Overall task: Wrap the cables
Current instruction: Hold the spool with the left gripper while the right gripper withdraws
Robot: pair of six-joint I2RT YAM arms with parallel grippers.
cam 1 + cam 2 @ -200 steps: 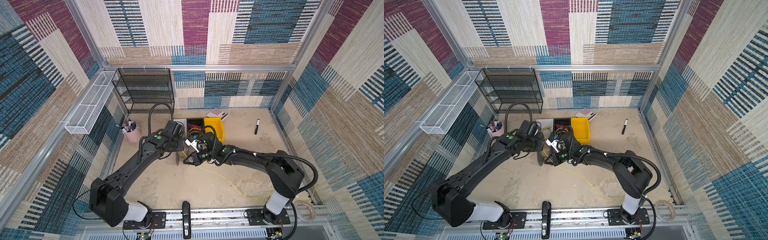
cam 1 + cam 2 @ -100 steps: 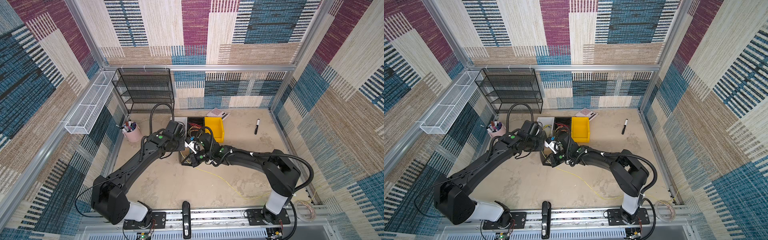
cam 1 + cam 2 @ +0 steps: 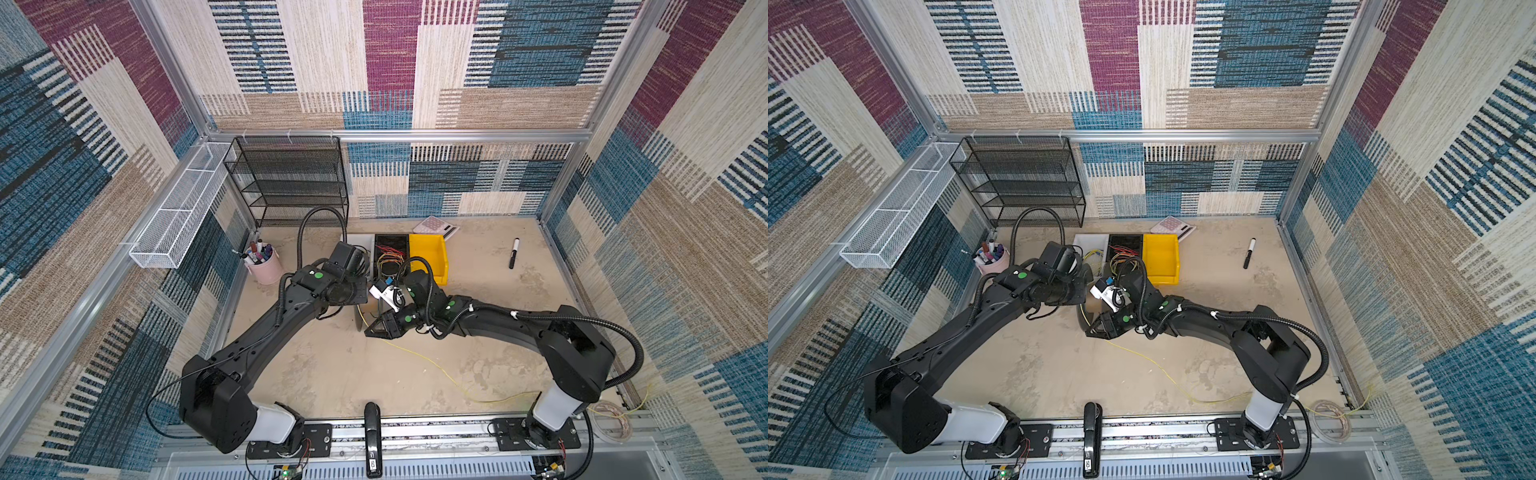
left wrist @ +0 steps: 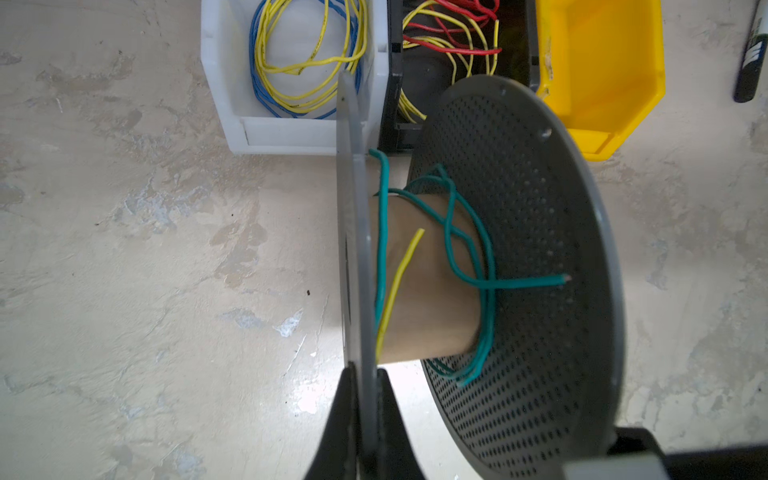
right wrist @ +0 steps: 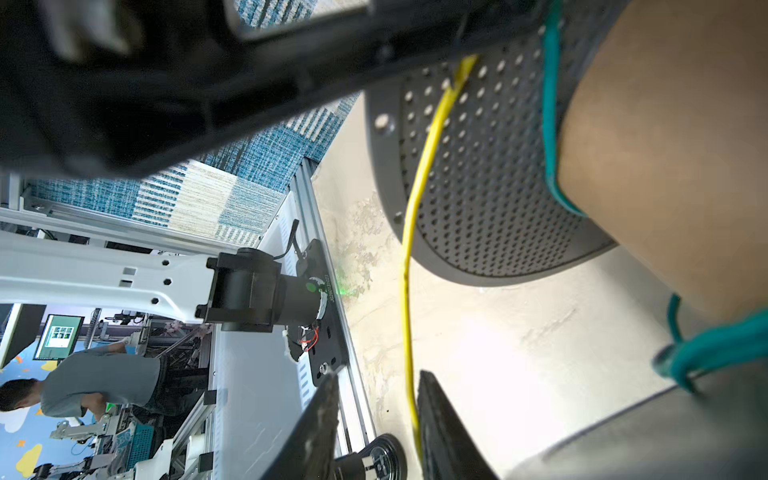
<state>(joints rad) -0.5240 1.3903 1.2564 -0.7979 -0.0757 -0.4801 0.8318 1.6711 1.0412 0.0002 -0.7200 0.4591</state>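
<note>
Right wrist view, nearest first: your right gripper has just let go. The jaws were clenched a second ago and now stand apart. The yellow wire runs loose through the gap, close against one finger and not pinched.

Left wrist view: your left gripper has just closed and is clamped on the thin edge of one flange of the spool. The wire's free end lies on the cardboard core beside that flange, next to loose turns of green wire. No full yellow turn shows on the core.

Reading: this is a hand-over. Left steadies the spool and right is freed, probably to re-grip further down the wire. Wrapping has barely begun.

In a top view the wire leaves the right gripper toward 4 o'clock and lies slack over the table to the front rail. The bins stand at 12 o'clock from the spool.
</note>
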